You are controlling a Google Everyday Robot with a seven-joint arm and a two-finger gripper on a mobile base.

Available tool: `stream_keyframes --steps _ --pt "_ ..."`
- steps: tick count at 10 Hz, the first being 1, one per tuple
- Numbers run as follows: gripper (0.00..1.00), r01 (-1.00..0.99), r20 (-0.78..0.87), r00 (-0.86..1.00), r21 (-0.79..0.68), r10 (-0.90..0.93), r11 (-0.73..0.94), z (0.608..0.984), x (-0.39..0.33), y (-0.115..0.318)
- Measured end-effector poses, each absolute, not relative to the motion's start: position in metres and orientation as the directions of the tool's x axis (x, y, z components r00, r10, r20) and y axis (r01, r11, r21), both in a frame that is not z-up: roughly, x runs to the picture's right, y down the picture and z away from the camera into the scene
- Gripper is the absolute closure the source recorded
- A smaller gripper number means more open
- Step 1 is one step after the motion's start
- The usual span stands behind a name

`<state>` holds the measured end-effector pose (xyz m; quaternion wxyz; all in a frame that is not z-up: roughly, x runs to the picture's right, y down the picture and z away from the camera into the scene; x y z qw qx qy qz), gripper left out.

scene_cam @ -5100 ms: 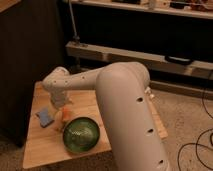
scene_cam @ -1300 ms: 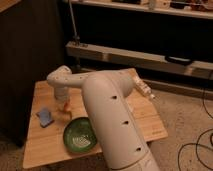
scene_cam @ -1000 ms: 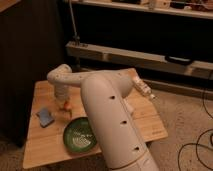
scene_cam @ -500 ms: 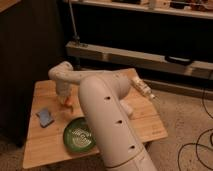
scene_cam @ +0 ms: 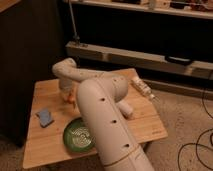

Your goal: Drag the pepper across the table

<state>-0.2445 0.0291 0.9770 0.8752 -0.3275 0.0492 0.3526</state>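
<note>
Gripper (scene_cam: 67,93) low over table (scene_cam: 47,90), right at one pepper (scene_cam: 72,99), its hold impossible to tell, one green bowl (scene_cam: 79,134), one blue sponge (scene_cam: 45,117).

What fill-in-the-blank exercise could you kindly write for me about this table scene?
1. The sponge lying on the table is ____.
2. The round green thing on the table is a ____.
3. The gripper is right at the pepper, which is ____.
Missing words: blue; bowl; orange.

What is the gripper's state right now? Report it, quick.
Gripper: low over the table, right at the pepper; whether it is open, closed or holding the pepper cannot be told.
</note>
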Motion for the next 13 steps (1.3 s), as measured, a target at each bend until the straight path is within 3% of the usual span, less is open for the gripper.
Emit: stream_keyframes --steps 13 --pt "0.75 -0.635 -0.327 0.736 -0.637 0.593 0.437 0.997 -0.181 0.012"
